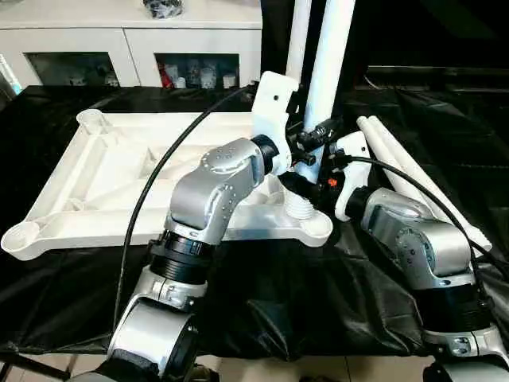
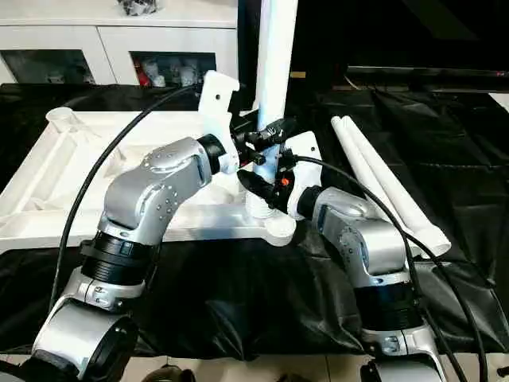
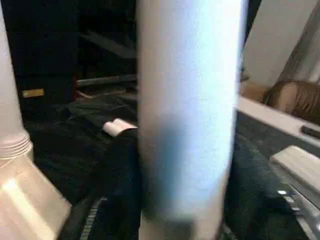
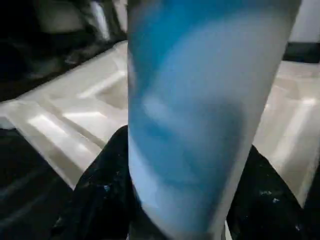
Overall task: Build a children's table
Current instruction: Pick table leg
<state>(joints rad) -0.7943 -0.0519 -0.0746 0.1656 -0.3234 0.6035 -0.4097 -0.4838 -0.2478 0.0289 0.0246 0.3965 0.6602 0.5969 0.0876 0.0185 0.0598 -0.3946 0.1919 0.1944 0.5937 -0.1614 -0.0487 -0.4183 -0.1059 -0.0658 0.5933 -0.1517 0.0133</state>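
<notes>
A: Table top [image 1: 103,183]?
B: Upside down on black cloth [image 1: 318,294], ribs up, round sockets at corners.

A: Legs?
B: One upright leg [image 1: 330,72] at near right corner socket [image 1: 316,228], threaded end just above socket rim, threads showing. Second leg [image 1: 299,40] upright behind it, at the far right corner. Two loose legs [image 1: 413,171] flat on cloth to the right, side by side and touching, apart from top.

A: Left claw [image 1: 320,134]?
B: Up against upright leg, partway up the tube. Cannot tell whether clamped or loose.

A: Right claw [image 1: 301,181]?
B: Lower down, just above threads. Pinching upright leg, dark fingers [image 4: 100,190] hugging both sides of tube in wrist view.

A: Arms?
B: Both silver forearms reaching in over near edge of top, black cables arching over each.

A: Background?
B: White cabinet [image 1: 135,40] with glass doors beyond far edge, small items behind glass, too small to name.
</notes>
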